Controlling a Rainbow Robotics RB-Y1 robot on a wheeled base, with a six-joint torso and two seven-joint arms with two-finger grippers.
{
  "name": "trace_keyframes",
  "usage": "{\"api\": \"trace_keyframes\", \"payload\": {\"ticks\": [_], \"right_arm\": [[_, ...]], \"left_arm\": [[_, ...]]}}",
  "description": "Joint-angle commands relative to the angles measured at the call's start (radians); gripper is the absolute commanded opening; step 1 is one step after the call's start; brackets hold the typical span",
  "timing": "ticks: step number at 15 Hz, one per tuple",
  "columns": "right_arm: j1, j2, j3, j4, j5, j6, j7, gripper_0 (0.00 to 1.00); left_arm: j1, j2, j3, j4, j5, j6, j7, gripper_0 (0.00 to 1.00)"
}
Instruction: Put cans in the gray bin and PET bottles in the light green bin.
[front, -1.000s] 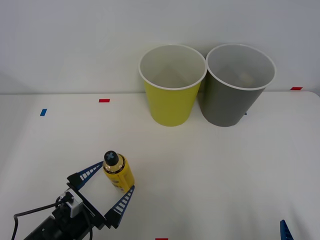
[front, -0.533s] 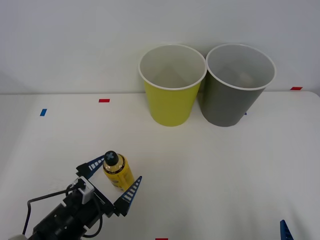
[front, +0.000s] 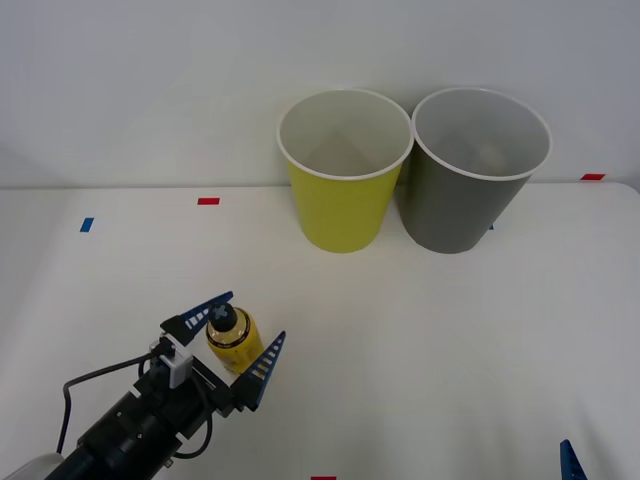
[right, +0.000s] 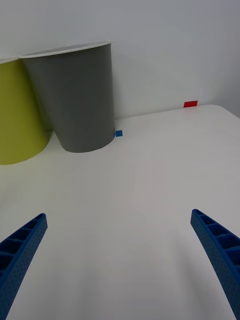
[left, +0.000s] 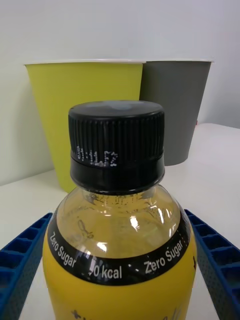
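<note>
**Bottle** (front: 232, 338) — small PET item with a yellow label, a black screw cap and a black neck band. It stands upright on the white table (front: 420, 330) in the lower left of the front view, well apart from both bins. In the left wrist view the cap and shoulder sit centred between the two blue fingers.

**Left gripper** (front: 238, 335) — lower left of the front view, reaching in from the bottom edge. Its fingers (front: 260, 366) are spread, one on each side of the bottle, with a gap showing on either flank; no squeeze on the bottle is visible.

**Right gripper** (right: 120, 260) — parked at the lower right corner of the front view, fingers spread wide over bare table, holding nothing.

**Light green bin** (front: 343, 200) — upper centre of the front view, upright, mouth open. This is the bottle's destination.

**Gray bin** (front: 465, 205) — just to the right of the green one, the two rims close to touching. It is meant for cans; something pale lies inside, too indistinct to name.

**Step in hand** — closing on the bottle. Judged advice: keep the bottle centred so both pads meet it together, since one-sided contact could tip it. Grip the body below the shoulder rather than the tapering neck. Then lift straight up, high enough to clear the green bin's white rim.
</note>
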Motion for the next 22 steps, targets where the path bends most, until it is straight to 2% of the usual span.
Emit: {"api": "trace_keyframes", "payload": {"ticks": [1, 12, 18, 22], "right_arm": [[0.000, 0.000, 0.000, 0.000, 0.000, 0.000, 0.000, 1.00], [0.000, 0.000, 0.000, 0.000, 0.000, 0.000, 0.000, 1.00], [0.000, 0.000, 0.000, 0.000, 0.000, 0.000, 0.000, 1.00], [0.000, 0.000, 0.000, 0.000, 0.000, 0.000, 0.000, 1.00]], "left_arm": [[0.003, 0.000, 0.000, 0.000, -0.006, 0.001, -0.001, 0.01], [0.002, 0.001, 0.005, -0.004, -0.018, 0.022, -0.001, 0.00], [0.003, 0.020, 0.081, -0.265, -0.021, 0.389, 0.001, 0.00], [0.003, 0.018, 0.157, -0.465, -0.023, 0.683, -0.004, 0.00]]}}
